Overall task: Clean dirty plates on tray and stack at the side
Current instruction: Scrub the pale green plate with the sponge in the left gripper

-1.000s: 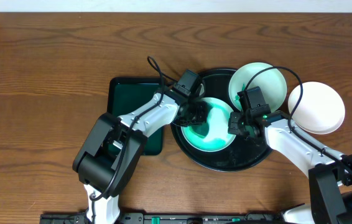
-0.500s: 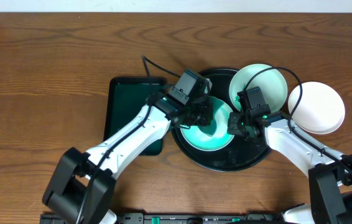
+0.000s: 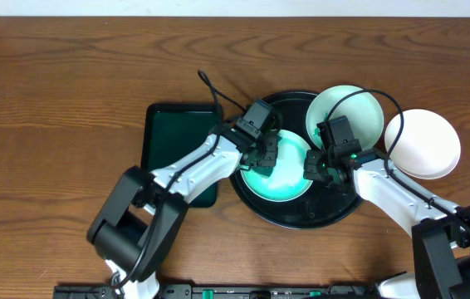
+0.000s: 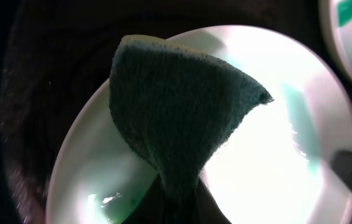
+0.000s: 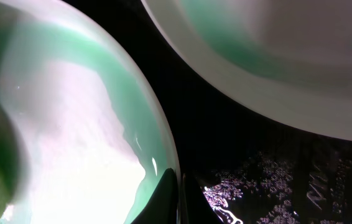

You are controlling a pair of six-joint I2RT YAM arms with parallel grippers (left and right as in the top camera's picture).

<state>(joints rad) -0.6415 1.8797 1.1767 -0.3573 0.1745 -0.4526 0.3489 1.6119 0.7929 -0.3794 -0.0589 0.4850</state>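
on the tray [image 3: 301, 216], one plate [image 3: 290, 186] lies flat, face up, beneath a sponge [image 4: 176, 112]

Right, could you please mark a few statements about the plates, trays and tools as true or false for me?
1. The left tool holds a dark green sponge over a plate. True.
2. The right tool pinches the same plate's rim. True.
3. All three plates lie inside the black tray. False: one white plate sits on the table beside it.
4. The green rectangular tray lies right of the black tray. False: it lies left of it.
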